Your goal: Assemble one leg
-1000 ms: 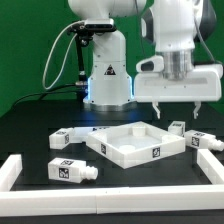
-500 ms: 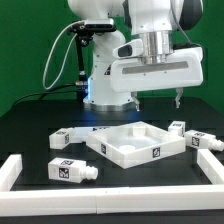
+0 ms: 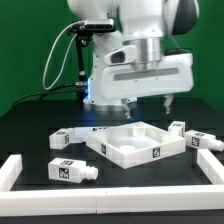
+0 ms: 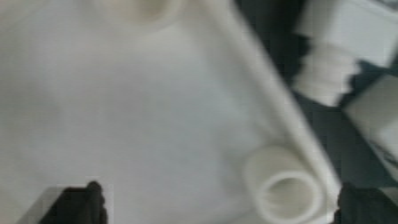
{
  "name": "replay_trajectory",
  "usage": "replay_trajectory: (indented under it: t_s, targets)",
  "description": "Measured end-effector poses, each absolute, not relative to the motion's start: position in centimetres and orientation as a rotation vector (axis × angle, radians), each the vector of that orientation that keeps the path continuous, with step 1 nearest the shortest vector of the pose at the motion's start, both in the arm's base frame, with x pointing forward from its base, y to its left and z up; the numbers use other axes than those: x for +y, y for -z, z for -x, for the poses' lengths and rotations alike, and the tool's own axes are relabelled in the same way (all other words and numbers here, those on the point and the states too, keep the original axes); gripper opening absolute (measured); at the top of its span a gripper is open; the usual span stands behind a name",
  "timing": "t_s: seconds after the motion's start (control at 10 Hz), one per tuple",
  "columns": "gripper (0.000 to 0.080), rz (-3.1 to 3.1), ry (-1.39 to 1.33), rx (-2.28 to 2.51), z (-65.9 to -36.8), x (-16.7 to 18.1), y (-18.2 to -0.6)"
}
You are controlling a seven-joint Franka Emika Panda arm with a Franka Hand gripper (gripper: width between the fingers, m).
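Several white legs with tag stickers lie on the black table: one at the front left (image 3: 70, 171), one at the left (image 3: 62, 138), one against the panel's left side (image 3: 96, 144), and two at the right (image 3: 176, 128) (image 3: 203, 141). The large white square panel (image 3: 135, 143) lies in the middle. My gripper (image 3: 147, 103) hangs open and empty above the panel's far side, touching nothing. In the wrist view the panel (image 4: 125, 110) fills most of the picture, blurred, with a round corner hole (image 4: 285, 186) and two legs (image 4: 331, 68) beside it. Two dark fingertips show.
White L-shaped fence pieces stand at the front left (image 3: 10, 172) and front right (image 3: 212, 166) of the table. The arm's white base (image 3: 108, 80) stands behind the panel, with a black cable to its left. A green backdrop is at the rear.
The gripper has moved toward the exterior view's left and the wrist has turned, going from over the right-hand legs to over the panel. The parts on the table have not moved.
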State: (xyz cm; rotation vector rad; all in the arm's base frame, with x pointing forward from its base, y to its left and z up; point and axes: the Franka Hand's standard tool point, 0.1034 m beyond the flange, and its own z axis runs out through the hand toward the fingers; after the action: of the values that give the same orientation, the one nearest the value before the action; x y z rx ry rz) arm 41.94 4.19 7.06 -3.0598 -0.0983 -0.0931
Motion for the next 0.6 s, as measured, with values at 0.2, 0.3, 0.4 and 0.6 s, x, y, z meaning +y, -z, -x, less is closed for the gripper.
replay_trajectory:
  t_s: [0.2,0.3,0.4,0.6]
  targets:
    - [0.0649,3.058,0.081,-0.413,-46.4,1.7,-8.4]
    - [0.0649,3.052,0.102,-0.524,-47.0,0.5,-7.7]
    - [0.0649,3.058,0.1,-0.444,-46.1,0.0,-7.1]
    - [0.0649,3.058,0.093,-0.452,-45.9,0.0,-7.0]
